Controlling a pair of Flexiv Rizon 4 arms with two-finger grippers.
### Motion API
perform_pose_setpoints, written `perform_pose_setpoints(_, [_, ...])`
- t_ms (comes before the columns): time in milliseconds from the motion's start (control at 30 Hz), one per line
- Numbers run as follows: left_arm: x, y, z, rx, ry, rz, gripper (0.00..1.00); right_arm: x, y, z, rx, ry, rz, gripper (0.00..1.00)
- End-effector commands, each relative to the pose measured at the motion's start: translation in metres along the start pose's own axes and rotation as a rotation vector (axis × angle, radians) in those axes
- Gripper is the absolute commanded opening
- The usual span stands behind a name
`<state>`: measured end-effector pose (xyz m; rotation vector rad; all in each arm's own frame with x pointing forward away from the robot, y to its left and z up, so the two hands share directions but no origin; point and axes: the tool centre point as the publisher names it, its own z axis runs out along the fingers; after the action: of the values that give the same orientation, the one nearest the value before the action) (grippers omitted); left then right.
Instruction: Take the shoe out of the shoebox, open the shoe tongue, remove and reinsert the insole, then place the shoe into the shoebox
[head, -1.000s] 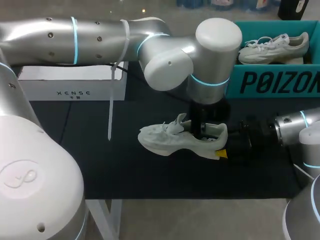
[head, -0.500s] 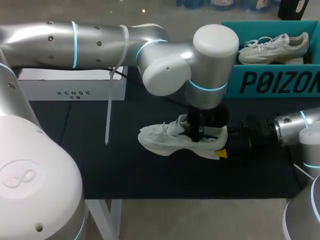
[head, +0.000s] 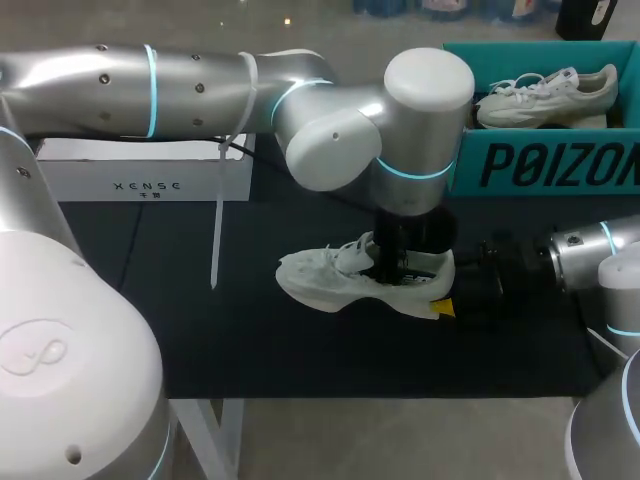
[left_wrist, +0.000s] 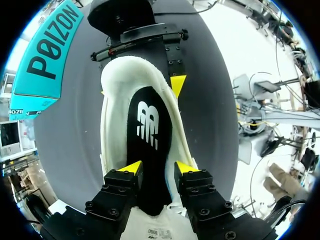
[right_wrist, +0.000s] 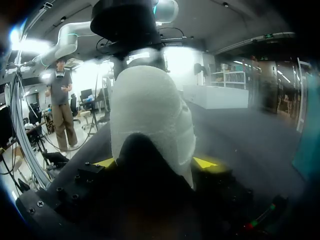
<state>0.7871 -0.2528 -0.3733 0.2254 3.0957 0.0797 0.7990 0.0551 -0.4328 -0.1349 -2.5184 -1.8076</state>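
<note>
A white shoe (head: 330, 278) lies on its sole on the black mat, toe toward my left side. My left gripper (head: 400, 265) reaches down into its opening. In the left wrist view its fingers (left_wrist: 159, 167) stand apart over the black insole (left_wrist: 148, 150), which lies flat inside the shoe (left_wrist: 114, 130); nothing is pinched between them. My right gripper (head: 445, 292) is at the heel, which sits between its two yellow tips (right_wrist: 155, 162) with both touching the heel (right_wrist: 150, 110). The teal shoebox (head: 540, 165) stands at the back right.
Another white sneaker (head: 545, 95) lies in the teal shoebox. A white box (head: 150, 180) stands at the back left. A white strap (head: 215, 250) hangs from my left arm over the mat (head: 250, 340).
My left gripper's fingers have parted inside the shoe, and the left arm has sunk a little. The shoe and the right arm have stayed put.
</note>
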Motion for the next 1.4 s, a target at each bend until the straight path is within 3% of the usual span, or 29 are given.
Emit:
perform_pose_setpoints(33, [-0.002,-0.002,0.012,0.001,0.003,0.009,0.40,0.000,-0.003,0.004,0.002,-0.001,0.001,0.00])
perform_pose_setpoints(267, [0.001,-0.007,0.044,0.015,-0.029,0.014,0.38,0.000,-0.003,0.004,0.002,-0.001,0.001,0.00])
perform_pose_setpoints(367, [0.004,-0.009,0.055,0.034,-0.057,0.012,0.22,0.000,-0.003,0.004,0.002,-0.001,0.001,0.00])
perform_pose_setpoints(400, [0.004,-0.009,0.058,0.041,-0.064,0.013,0.00,0.000,-0.003,0.004,0.002,-0.001,0.001,0.00])
perform_pose_setpoints(533, [0.002,-0.007,0.060,0.059,-0.109,0.000,0.00,0.000,-0.003,0.004,0.002,-0.001,0.001,0.00])
perform_pose_setpoints(967, [-0.023,0.006,0.031,0.077,-0.223,-0.036,0.00,0.000,-0.003,0.004,0.002,-0.001,0.001,0.00])
perform_pose_setpoints(1400, [-0.015,0.004,-0.009,0.087,-0.301,-0.041,0.00,0.000,-0.003,0.004,0.002,-0.001,0.001,0.00])
